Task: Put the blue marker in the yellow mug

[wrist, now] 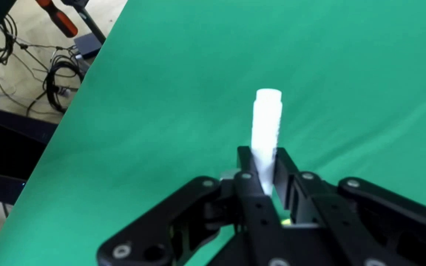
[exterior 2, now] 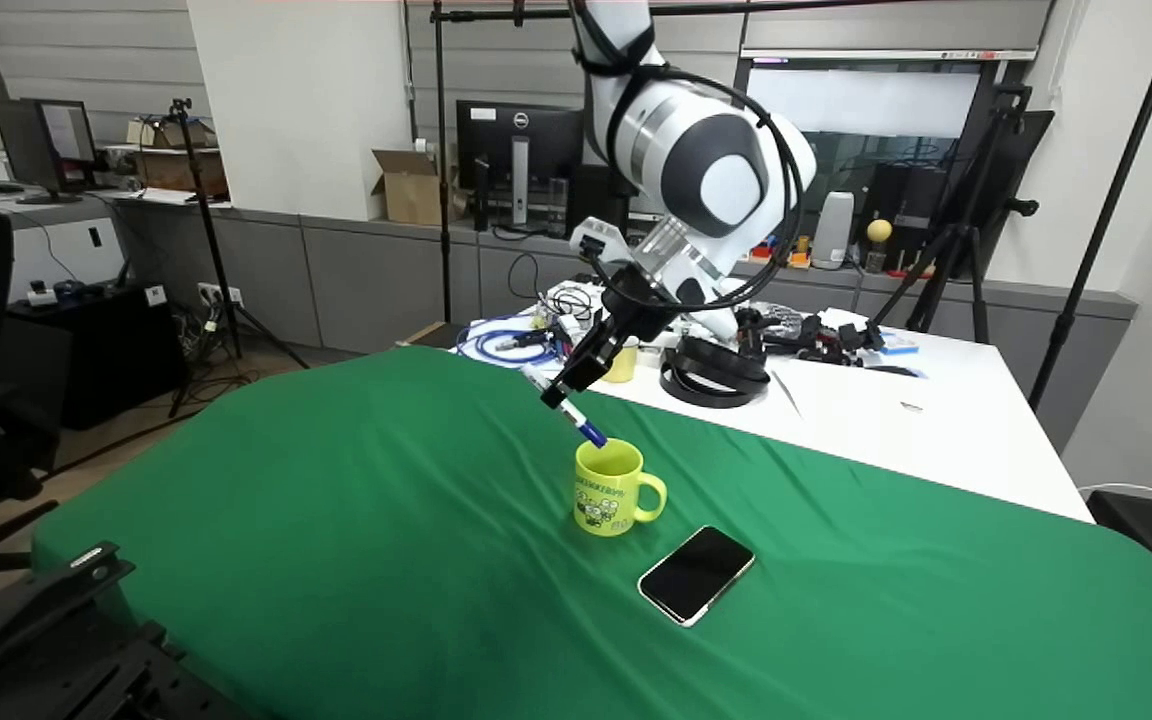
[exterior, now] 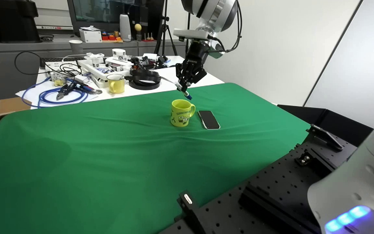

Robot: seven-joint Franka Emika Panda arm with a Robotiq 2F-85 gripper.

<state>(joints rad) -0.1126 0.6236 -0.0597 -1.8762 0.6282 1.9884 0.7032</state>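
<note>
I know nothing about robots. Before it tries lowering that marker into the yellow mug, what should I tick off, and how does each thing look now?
1. Blue marker gripped: ok; the gripper is closed on it.
2. Blue end lowest: ok; it slants downward.
3. Marker upright: not ok; it leans in both exterior views, so straightening it might help.
4. Yellow mug upright: ok; it stands on the green cloth, open at the top.
5. Blue end squarely above the mug: cannot tell; the views do not settle it.
6. Phone apart from the mug: ok; it lies flat beside it.
</note>
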